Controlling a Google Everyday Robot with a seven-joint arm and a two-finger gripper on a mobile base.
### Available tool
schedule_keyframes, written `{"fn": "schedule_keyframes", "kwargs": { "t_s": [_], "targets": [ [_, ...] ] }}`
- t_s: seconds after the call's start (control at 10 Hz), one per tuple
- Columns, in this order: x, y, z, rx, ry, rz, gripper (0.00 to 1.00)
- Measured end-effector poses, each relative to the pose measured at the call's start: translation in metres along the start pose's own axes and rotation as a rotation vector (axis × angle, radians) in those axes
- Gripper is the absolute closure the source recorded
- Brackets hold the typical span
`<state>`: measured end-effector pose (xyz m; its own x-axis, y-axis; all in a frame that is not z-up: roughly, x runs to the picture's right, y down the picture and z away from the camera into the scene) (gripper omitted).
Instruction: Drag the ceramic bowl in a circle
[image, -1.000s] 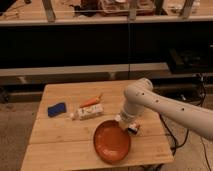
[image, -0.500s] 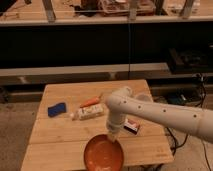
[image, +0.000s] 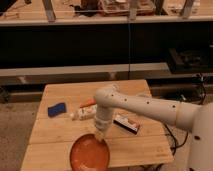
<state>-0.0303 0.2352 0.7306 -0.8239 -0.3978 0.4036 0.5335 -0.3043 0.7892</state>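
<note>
The ceramic bowl (image: 89, 154) is a wide, shallow orange-red bowl at the front edge of the wooden table (image: 60, 131), left of centre. My gripper (image: 100, 135) comes down from the white arm (image: 145, 106) and rests at the bowl's far right rim. The arm reaches in from the right side of the view. A small orange carrot (image: 88, 103) lies behind the arm's wrist, partly hidden.
A blue sponge-like block (image: 57, 109) lies at the table's left. A white bottle (image: 82, 114) lies by the carrot. A dark flat package with a red label (image: 126, 123) lies right of the gripper. Dark shelving stands behind the table.
The bowl has been carried from the table's right-centre front to the left and toward the front edge, with the gripper at its rim. The arm swung left with it.
</note>
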Motion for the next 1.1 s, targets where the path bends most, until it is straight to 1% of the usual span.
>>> {"fn": "schedule_keyframes", "kwargs": {
  "t_s": [0.2, 0.3, 0.4, 0.6, 0.7, 0.8, 0.9, 1.0, 1.1],
  "targets": [
    [0.009, 0.016, -0.008, 0.030, 0.026, 0.060, 1.00],
    [0.009, 0.022, -0.010, 0.034, 0.034, 0.084, 1.00],
    [0.007, 0.032, -0.014, 0.028, 0.057, 0.134, 1.00],
    [-0.009, 0.057, -0.025, 0.019, 0.124, 0.283, 1.00],
    [-0.017, 0.069, -0.030, 0.022, 0.161, 0.360, 1.00],
    [-0.028, 0.087, -0.038, 0.037, 0.224, 0.497, 1.00],
    [-0.035, 0.099, -0.042, 0.049, 0.275, 0.604, 1.00],
    [-0.040, 0.108, -0.045, 0.051, 0.318, 0.669, 1.00],
    [-0.048, 0.120, -0.048, 0.028, 0.387, 0.727, 1.00]
  ]
}}
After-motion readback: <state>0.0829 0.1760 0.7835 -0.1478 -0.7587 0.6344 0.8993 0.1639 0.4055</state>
